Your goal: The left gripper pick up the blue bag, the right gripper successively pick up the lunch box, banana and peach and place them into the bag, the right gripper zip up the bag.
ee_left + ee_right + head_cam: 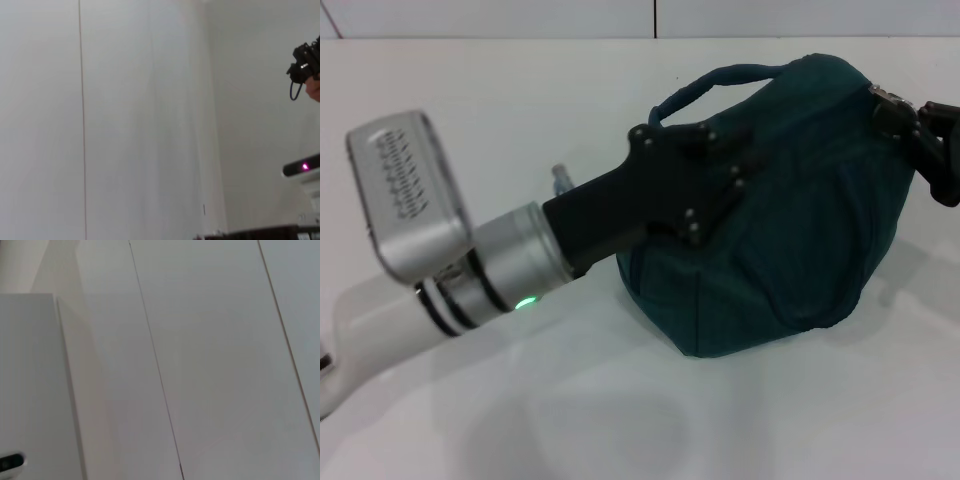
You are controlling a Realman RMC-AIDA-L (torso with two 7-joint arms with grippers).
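Note:
The blue bag (790, 220) sits bulging on the white table (620, 420) in the head view, its top closed and its handle (720, 78) arched over it. My left gripper (713, 188) reaches in from the left and is just starting to open over the bag, holding nothing. My right gripper (912, 112) comes in at the right edge of the view, shut on the metal zipper pull (885, 100) at the bag's upper right end. The lunch box, banana and peach are not in view. Both wrist views show mostly walls.
The left arm's silver wrist and its camera housing (405, 195) lie low over the table to the left of the bag. A wall runs along the table's far edge (520, 38). A black camera rig (304, 65) shows far off in the left wrist view.

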